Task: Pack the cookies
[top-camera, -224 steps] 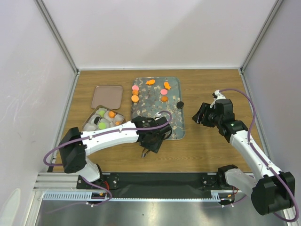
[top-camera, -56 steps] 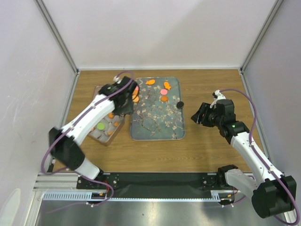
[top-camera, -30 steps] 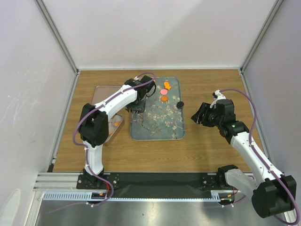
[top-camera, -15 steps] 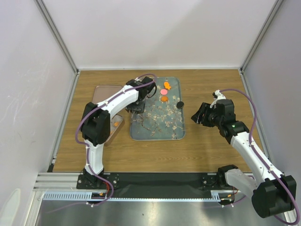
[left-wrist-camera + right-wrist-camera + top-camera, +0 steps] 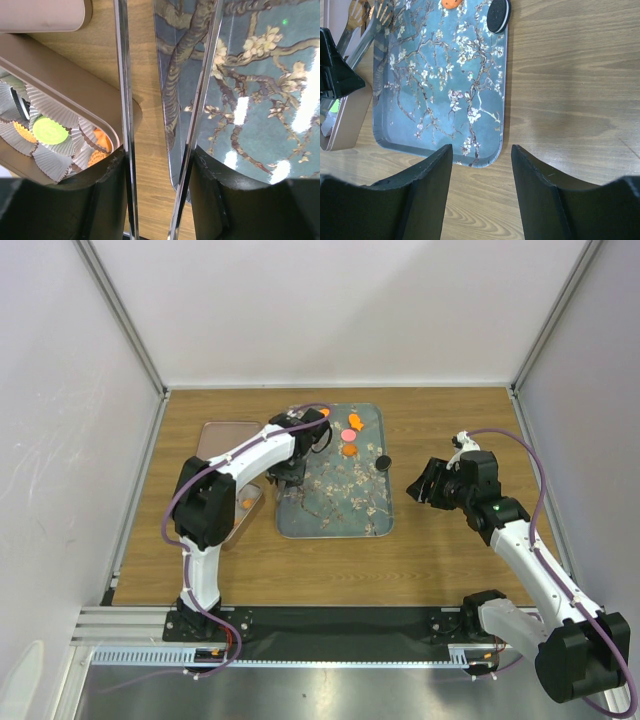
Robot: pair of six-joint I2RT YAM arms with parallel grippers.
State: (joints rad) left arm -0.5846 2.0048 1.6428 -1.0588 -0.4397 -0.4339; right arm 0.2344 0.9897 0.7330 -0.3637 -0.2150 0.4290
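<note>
Cookies lie on the floral tray point(image 5: 340, 500): a pink disc point(image 5: 352, 435), an orange disc point(image 5: 348, 450), an orange fish point(image 5: 355, 421) and a black disc point(image 5: 382, 462) at its right rim. More cookies sit in paper cups in the tin point(image 5: 65, 90): a green one point(image 5: 50, 129) and an orange one point(image 5: 100, 140). My left gripper point(image 5: 288, 472) hangs over the tray's left edge, shut on metal tongs point(image 5: 122, 100) that point at the tray's far left corner; their tips are hidden. My right gripper point(image 5: 425, 483) stands open and empty, right of the tray.
The tin's brownish-pink lid point(image 5: 225, 435) lies behind the tin, left of the tray. The left arm point(image 5: 250, 450) crosses above the tin and hides most of it from above. White walls and metal posts close in the wooden table point(image 5: 450, 560).
The left arm has swung from above the tin to the tray's far left part, and the tongs' blades are about as far apart as before. The right arm has not moved.
</note>
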